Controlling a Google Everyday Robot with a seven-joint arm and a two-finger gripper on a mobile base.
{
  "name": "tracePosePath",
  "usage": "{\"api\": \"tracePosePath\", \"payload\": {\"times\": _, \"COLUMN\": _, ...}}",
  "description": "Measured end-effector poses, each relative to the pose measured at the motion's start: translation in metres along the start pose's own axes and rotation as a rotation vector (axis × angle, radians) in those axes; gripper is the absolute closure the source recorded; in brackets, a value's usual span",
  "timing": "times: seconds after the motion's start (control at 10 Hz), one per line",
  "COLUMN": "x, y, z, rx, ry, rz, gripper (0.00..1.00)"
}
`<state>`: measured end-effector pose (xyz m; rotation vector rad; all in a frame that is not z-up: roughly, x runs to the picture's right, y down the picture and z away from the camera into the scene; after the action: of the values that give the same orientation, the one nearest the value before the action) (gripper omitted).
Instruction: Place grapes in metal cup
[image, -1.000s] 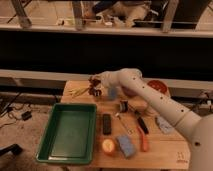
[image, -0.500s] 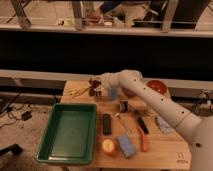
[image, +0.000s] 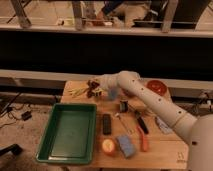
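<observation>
The hand (image: 98, 91) is at the grapes (image: 91, 87), at the surface's (image: 159, 149) far-left end; its grip cannot be told. Light, soft and bruisable, they likely need a gentle hold around the bunch.

— Where's the gripper (image: 95, 90)?
— Just beyond the green tray's (image: 75, 105) far right corner, held raised.
— And the arm (image: 155, 102)?
— It rises from the tray's right, bends at the elbow, forearm pointing left.
</observation>
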<state>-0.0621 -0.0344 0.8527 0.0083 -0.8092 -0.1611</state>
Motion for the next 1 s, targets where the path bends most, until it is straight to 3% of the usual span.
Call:
{"api": "tracePosePath", "payload": {"times": 0.5, "x": 0.016, "y": 0.011, "z": 0.003, "rx": -0.011, "ry": 0.002, "rz": 0.069, "gripper": 1.00}}
{"api": "tracePosePath", "payload": {"times": 1.0, "x": 0.023, "y": 0.008, "z": 0.010, "rx": -0.018, "ry": 0.004, "rz": 0.087, "gripper": 1.00}}
